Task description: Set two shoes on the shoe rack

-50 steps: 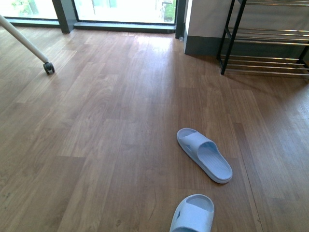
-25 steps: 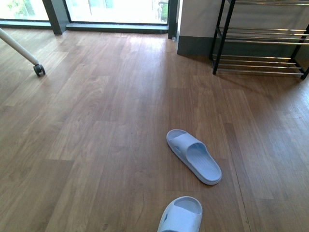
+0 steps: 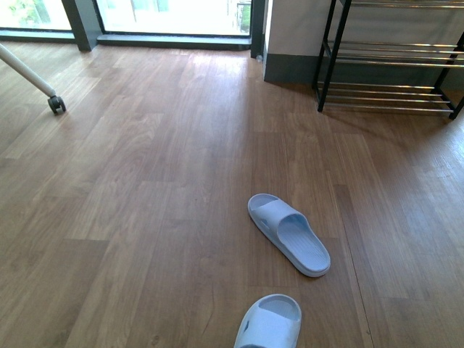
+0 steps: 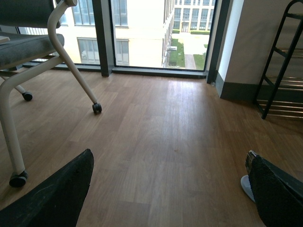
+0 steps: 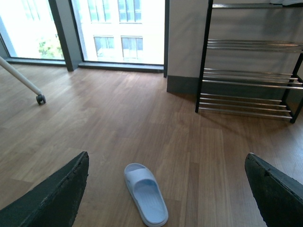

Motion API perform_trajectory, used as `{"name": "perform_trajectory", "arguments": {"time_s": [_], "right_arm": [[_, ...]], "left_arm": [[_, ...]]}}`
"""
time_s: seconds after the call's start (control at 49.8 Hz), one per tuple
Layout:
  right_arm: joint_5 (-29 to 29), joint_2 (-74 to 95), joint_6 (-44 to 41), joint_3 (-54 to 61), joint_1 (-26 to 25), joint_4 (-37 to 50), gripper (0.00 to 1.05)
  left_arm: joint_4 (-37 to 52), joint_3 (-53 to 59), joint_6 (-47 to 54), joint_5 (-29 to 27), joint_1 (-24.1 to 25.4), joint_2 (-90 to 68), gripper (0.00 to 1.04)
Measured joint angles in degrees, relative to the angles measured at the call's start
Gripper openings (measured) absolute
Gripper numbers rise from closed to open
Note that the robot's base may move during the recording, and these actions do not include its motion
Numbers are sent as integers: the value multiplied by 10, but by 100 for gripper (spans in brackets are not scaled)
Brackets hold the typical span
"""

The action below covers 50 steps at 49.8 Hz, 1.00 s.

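lying on the wooden floor [image 3: 145, 181], two pale blue slides are shown in the front view. the farther slide [image 3: 288, 233] is seen whole and set at a slant. the nearer slide [image 3: 270, 324] is cut off by the lower edge of the picture. the two are kept apart, not touching. the shoe rack [image 3: 391, 46] is placed against the wall [image 3: 293, 29] at the far right, well apart from both slides, with open floor between.

in the right wrist view, the right tool [image 5: 166, 156] is seen with its dark fingers [image 5: 52, 198] spread wide and nothing gripped. the farther slide [image 5: 146, 194] is framed between those fingers on the floor beyond them and is touched by neither. the shoe rack [image 5: 251, 80] is seen farther off, past the slide, its thin silver bars laid in tiers on a black frame.

in the left wrist view, the left tool [image 4: 170, 152] is likewise released, fingers [image 4: 57, 194] parted, with only floor between them. a sliver of a slide [image 4: 245, 186] is seen just beside the other finger; which slide it is cannot be told. part of the shoe rack [image 4: 283, 61] is seen at the wall. a chair [image 4: 28, 47] on a caster [image 4: 96, 108] is parked near the window [image 4: 142, 28], well apart from the rack.
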<state>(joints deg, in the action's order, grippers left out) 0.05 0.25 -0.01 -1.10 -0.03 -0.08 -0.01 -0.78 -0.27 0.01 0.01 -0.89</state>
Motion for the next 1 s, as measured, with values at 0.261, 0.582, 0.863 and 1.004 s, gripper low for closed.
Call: {"name": "perform_trajectory", "arguments": {"time_s": [0.261, 0.582, 0.863, 1.004], "right_arm": [[0, 0, 0, 0, 0, 0, 96], [0, 0, 0, 0, 0, 0, 95], [0, 0, 0, 0, 0, 0, 95], [0, 0, 0, 0, 0, 0, 95]], "left_arm": [[0, 0, 0, 0, 0, 0, 95], [0, 0, 0, 0, 0, 0, 95], [0, 0, 0, 0, 0, 0, 95], [0, 0, 0, 0, 0, 0, 95]]}}
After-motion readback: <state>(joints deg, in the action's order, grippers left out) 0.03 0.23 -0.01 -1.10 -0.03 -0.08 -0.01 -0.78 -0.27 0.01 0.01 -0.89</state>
